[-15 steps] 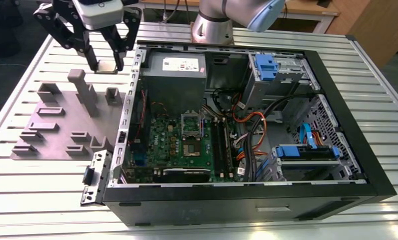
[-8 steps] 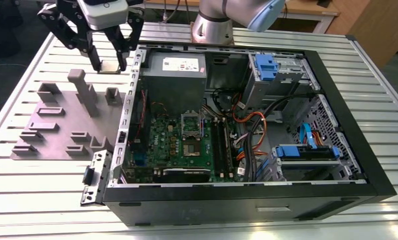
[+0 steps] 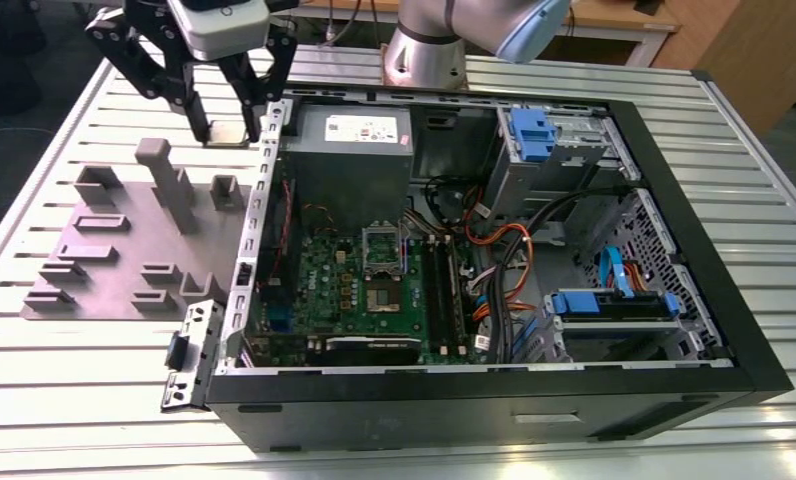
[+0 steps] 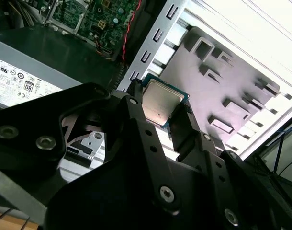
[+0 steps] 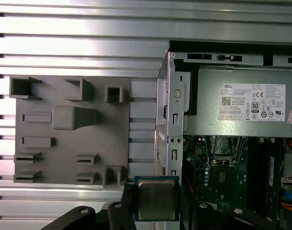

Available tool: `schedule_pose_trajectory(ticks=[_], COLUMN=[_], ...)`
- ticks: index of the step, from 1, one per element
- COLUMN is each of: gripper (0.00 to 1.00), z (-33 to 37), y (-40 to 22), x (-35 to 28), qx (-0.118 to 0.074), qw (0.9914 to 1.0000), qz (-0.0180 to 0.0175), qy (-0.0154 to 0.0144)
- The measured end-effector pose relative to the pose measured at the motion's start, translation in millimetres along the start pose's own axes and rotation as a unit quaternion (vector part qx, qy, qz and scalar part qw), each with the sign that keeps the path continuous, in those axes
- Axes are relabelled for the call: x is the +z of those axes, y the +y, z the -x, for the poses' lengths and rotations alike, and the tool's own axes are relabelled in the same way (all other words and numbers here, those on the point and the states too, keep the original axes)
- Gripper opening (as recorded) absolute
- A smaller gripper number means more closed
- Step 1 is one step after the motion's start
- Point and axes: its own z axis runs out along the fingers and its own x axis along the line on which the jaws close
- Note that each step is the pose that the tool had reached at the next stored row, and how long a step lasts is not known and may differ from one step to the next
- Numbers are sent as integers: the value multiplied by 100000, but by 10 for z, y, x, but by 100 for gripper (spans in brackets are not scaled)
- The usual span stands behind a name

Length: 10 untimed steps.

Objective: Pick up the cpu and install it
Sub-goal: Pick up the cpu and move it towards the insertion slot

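Cpu [image 5: 156,199], a small flat silver-grey square chip, we judge light, stiff yet fragile (underside especially), rightly pinched by its edges in the black gripper [image 5: 157,207].

bright, even light from above. table [image 4: 251,28] glares white in the second wrist view; case [image 3: 532,420] interior dim; tray [image 3: 118,285] posts cast soft, short shadows; cpu [image 5: 156,199] lid shows a dull sheen in the first wrist view.

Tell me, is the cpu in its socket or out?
Out. The pincer is shut on the cpu, holding it up by the case's side wall, apart from the motherboard's socket.
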Motion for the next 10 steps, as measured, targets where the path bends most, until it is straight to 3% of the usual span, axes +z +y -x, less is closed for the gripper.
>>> schedule_pose_trajectory(ticks=[10], gripper=[47], z=[97], y=[0], x=[2], qx=[1], qw=[100000], qz=[-1], qy=[1])
